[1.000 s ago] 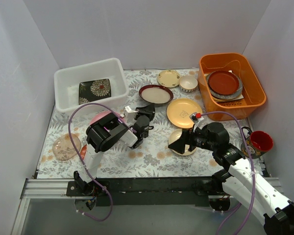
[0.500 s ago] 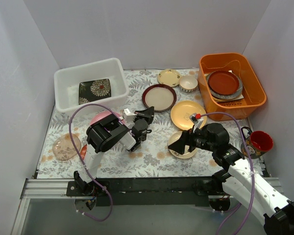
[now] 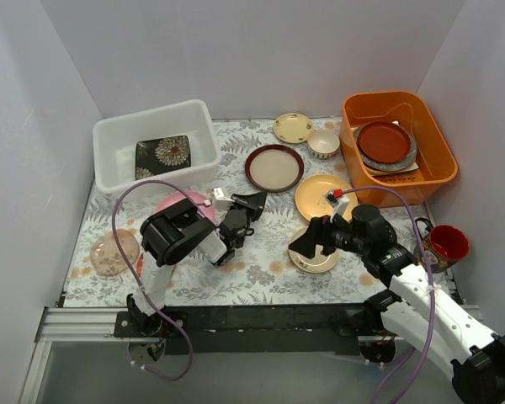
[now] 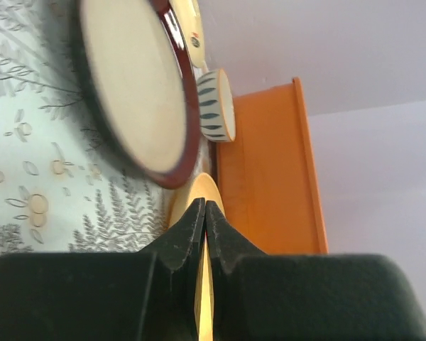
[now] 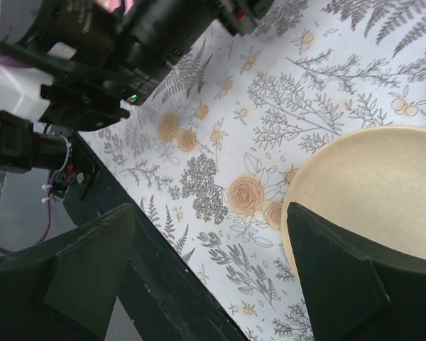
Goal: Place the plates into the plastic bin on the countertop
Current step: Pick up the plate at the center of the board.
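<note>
Early days: only 1 plate is in. The black square floral plate lies flat on the floor of the plastic bin, which stands at the back-left of the countertop. Every other plate, bar those in the orange tub, is out on the cloth:
- pink plate, just in front of the bin, partly under the left arm
- dark-rimmed cream plate, mid-table
- yellow plate, to its front-right
- cream plate, nearest the right arm
- small yellow-cream plate, at the back next to the small bowl

A pale translucent dish sits near the left edge. Can't tell whether a red saucer lies beside it, arm & cable are in the way. So approx 5 or 6 plates to go.

Left gripper: jaws pressed together, pinching nothing. It's low over the cloth btwn the pink plate & the dark-rimmed one. The tips aim toward the latter's rim but are apart from it in the wrist view.

Right gripper: jaws spread wide, nothing btwn them but cloth. It hangs at the near-left edge of the cream plate, one finger on the plate side, the other over bare cloth. Contact w/ the plate: can't tell.

Likely step in hand: right arm lining up on the cream plate's rim. The bin is well apart from that plate, across the table on the left arm's side, so the carry looks long for the right arm. The orange tub w/ its red-brown plate is no part of the job
</note>
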`<state>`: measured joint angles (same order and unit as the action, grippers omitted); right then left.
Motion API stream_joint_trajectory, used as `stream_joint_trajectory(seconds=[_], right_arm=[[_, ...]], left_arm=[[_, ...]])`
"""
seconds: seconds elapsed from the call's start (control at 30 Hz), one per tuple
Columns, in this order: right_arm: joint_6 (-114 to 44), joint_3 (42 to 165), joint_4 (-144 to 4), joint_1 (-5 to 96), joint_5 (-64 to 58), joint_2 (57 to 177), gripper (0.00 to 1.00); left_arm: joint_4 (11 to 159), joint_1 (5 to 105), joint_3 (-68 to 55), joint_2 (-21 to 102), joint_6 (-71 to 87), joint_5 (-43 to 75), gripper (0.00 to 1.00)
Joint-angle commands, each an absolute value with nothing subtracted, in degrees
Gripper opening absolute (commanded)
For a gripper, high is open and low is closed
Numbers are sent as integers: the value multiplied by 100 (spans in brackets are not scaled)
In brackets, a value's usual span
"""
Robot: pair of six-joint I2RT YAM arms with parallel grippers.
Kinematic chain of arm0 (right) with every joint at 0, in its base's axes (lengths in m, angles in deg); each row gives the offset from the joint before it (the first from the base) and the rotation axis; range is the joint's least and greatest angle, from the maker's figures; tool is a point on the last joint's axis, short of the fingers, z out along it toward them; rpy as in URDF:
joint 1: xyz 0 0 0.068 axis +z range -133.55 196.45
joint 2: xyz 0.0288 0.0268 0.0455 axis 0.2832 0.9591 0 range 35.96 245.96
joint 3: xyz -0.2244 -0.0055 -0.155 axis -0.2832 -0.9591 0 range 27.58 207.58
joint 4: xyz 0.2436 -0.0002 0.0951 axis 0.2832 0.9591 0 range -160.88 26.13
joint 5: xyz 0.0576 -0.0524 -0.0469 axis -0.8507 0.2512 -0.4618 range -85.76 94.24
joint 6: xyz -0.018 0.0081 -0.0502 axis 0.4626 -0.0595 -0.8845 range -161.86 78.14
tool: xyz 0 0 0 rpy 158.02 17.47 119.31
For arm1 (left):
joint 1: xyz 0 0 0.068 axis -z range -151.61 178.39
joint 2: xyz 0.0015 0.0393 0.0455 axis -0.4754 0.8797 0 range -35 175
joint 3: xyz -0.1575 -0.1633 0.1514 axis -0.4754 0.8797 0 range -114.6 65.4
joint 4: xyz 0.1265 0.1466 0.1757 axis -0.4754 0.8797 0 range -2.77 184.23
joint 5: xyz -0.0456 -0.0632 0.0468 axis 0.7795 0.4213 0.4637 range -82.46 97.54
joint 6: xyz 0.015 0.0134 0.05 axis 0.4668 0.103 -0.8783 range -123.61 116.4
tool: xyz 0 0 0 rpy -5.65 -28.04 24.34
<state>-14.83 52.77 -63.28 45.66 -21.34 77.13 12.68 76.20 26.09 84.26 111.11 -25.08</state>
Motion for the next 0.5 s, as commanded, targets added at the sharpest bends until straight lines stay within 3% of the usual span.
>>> stream_joint_trajectory(seconds=[0.0, 0.2, 0.37, 0.47], right_arm=[[-1636, 6061, -6305, 4502, -1659, 8112, 96], [-2094, 7430, -6244, 4186, -1456, 9325, 97], [-2217, 8470, -6340, 3458, -2025, 10676, 98], [-2217, 9129, -6393, 3132, -2527, 11476, 98]], left_arm=[[609, 7611, 2804, 7400, 10163, -1981, 3], [2427, 7611, 2445, 6345, 8448, -1479, 18], [3702, 7611, 2207, 5800, 7807, -1469, 46], [4607, 7611, 1865, 5633, 7263, -1294, 54]])
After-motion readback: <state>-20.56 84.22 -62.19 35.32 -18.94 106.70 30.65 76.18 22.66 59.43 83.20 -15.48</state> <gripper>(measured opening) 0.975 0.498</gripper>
